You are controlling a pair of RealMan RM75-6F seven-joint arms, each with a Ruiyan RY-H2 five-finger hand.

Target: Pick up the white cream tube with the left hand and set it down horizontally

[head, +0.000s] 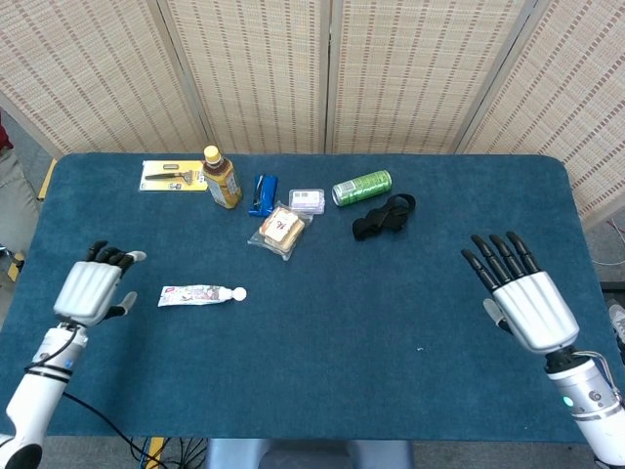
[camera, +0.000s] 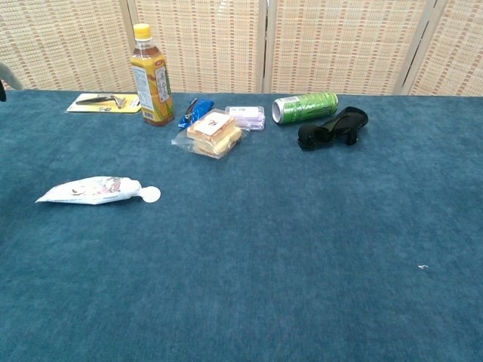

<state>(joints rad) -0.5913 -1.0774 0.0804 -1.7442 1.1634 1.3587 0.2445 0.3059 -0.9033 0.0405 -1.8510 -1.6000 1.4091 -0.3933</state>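
While flat on table (head: 322, 332), cream tube (head: 200, 294) lies beside empty left robot hand (head: 90, 291).

Matt blue cloth table (head: 322, 322); glossy metal can (head: 361, 188).

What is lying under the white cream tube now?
Only the blue table cloth. The white cream tube lies flat on it, cap to the right. The patch directly beneath is covered. The left hand is beside it, not touching.
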